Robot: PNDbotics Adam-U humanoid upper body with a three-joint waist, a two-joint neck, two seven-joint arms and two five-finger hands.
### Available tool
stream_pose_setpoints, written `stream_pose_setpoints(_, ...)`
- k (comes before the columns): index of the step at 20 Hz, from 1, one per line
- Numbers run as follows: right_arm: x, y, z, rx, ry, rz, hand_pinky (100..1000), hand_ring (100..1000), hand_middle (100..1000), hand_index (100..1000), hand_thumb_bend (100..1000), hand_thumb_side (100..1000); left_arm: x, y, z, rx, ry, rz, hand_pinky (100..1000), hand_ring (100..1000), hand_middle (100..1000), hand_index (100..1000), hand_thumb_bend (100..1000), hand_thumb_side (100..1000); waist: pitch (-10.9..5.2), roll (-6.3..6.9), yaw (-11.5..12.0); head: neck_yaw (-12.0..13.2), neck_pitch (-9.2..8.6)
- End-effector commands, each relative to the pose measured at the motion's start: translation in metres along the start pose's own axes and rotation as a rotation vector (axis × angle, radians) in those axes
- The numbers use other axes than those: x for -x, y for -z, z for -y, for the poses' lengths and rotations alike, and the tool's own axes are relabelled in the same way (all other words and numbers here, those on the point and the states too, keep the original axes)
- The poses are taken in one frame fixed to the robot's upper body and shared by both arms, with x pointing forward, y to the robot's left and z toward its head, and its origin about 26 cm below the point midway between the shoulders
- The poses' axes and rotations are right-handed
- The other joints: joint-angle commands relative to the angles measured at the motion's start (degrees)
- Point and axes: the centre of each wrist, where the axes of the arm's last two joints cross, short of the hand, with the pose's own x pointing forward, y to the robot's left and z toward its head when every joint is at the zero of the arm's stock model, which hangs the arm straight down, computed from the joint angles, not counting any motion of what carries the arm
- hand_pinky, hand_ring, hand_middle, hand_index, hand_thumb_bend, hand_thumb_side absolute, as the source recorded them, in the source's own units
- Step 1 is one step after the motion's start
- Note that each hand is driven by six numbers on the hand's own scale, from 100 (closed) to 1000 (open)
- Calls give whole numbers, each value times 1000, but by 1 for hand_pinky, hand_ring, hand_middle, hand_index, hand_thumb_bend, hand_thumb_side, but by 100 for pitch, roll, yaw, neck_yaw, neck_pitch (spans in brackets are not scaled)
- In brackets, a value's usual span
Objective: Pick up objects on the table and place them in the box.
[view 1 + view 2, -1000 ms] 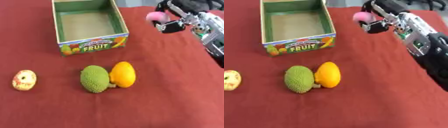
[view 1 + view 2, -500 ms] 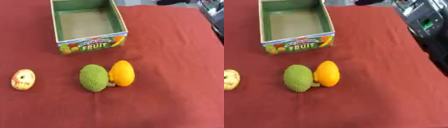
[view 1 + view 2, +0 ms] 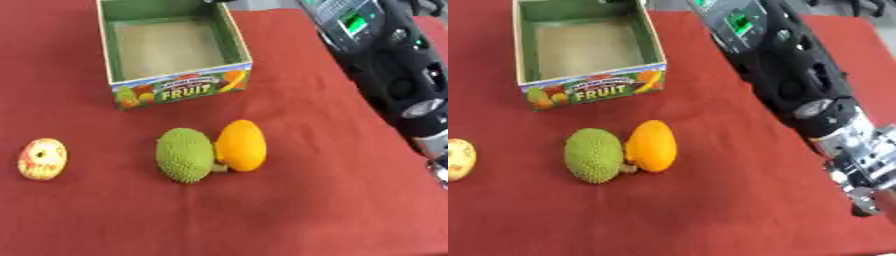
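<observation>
Empty fruit box (image 3: 171, 89) at 12 o'clock awaits bumpy green fruit (image 3: 185, 154) touching orange mango (image 3: 241, 145); hands unseen, state untold.

We're looking down from the head at the red tabletop (image 3: 289, 210), both eyes side by side, facing forward and pretty close in. Both views share the fruit box (image 3: 175, 90), the green fruit (image 3: 185, 155) touching the orange one (image 3: 241, 145), and the black right arm (image 3: 798, 85). The right eye sits a bit further right, so we get more arm and the pale round thing (image 3: 458, 159) is cut at its left edge.
</observation>
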Motion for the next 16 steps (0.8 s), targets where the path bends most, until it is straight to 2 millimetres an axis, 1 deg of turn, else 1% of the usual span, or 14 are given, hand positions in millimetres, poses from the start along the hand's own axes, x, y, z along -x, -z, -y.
stream_pose_setpoints(1,3,13,-6,-41,-20,10,771,718,409,599,100,100,-6,11,-3,14,-7,46,780,845,788,864,170,769,-160,-25,46,-81,-3)
stream_pose_setpoints(6,20,24,-30,-138,-34,-6,778,739,431,616,100,108,-7,15,-1,13,-23,63,780,845,789,864,172,767,-137,-62,160,-138,-28)
stream_pose_setpoints(10,30,26,-41,-177,-44,-10,788,765,467,648,100,106,-7,16,-1,13,-28,63,780,846,789,864,172,768,-133,-77,194,-146,-38)
stream_pose_setpoints(11,32,27,-42,-185,-47,-10,798,795,521,694,100,100,-7,16,-1,13,-29,62,780,846,789,864,172,768,-133,-80,197,-146,-39)
stream_pose_setpoints(12,33,27,-43,-191,-56,-13,803,807,546,716,100,100,-7,16,-1,14,-30,61,780,846,789,864,172,769,-134,-82,198,-143,-41)
stream_pose_setpoints(14,34,27,-43,-204,-78,-18,829,860,662,822,100,100,-7,15,-1,16,-30,58,780,846,789,864,170,770,-135,-83,197,-132,-43)
stream_pose_setpoints(16,35,27,-41,-225,-108,-29,859,905,744,895,100,100,-7,15,0,17,-30,56,779,847,789,864,170,770,-138,-81,195,-122,-41)
